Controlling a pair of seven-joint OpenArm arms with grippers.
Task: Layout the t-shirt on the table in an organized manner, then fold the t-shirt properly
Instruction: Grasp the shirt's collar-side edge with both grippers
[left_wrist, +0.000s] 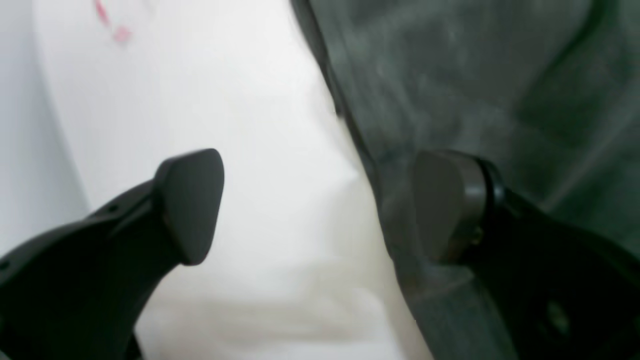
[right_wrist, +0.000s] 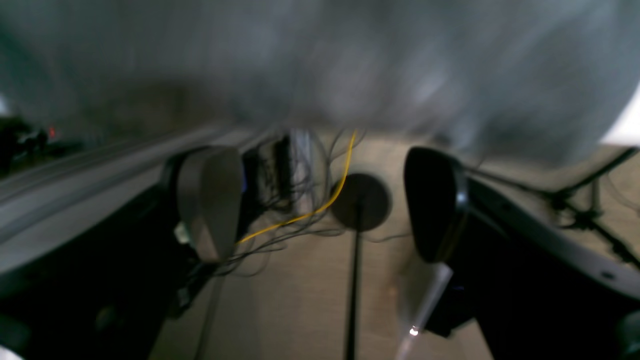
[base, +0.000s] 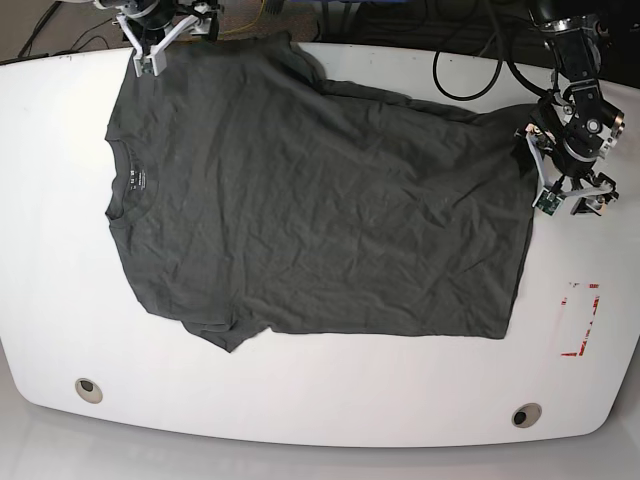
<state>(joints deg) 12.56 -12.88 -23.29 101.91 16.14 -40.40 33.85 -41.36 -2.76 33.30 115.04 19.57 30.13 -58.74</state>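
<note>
The dark charcoal t-shirt lies spread flat on the white table, neck with its pale label to the left, hem to the right, wrinkled. My left gripper hangs open and empty at the hem's far right corner. In the left wrist view one finger is over the shirt's edge and the other over bare table. My right gripper is open and empty at the shirt's far left shoulder corner. In the right wrist view blurred shirt fabric fills the top.
A red tape mark is on the table right of the hem and also shows in the left wrist view. Two grommets sit near the front edge. Cables lie on the floor beyond the far edge.
</note>
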